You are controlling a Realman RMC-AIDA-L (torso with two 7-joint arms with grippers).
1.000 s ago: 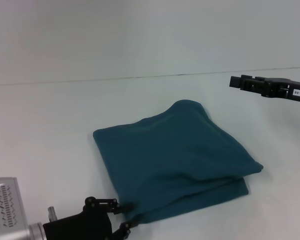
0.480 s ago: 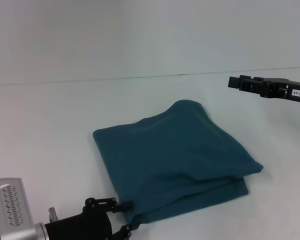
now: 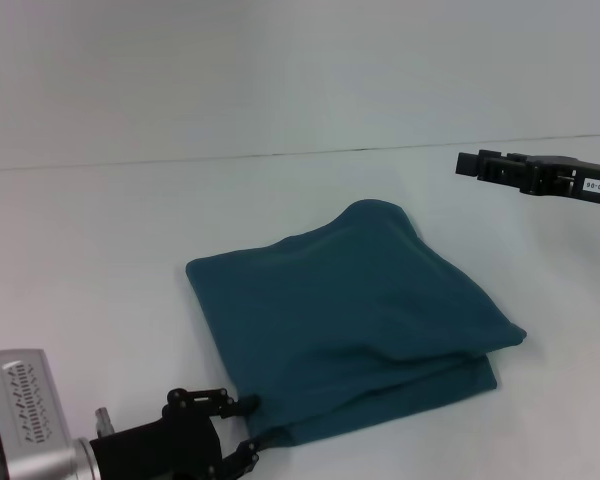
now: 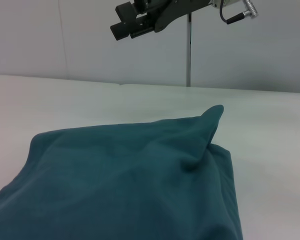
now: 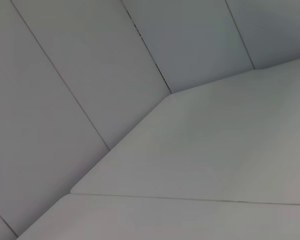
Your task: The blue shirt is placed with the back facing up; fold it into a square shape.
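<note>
Head view: blue shirt (image 3: 350,320) on white table (image 3: 100,250), centre, already doubled into a rough square of stacked layers. Left gripper (image 3: 242,432) at near-left corner, fingers spread, gripping nothing. Right gripper (image 3: 470,164) raised far right, well apart; jaw state untellable. Folding apparently done; perhaps tidying left.
</note>
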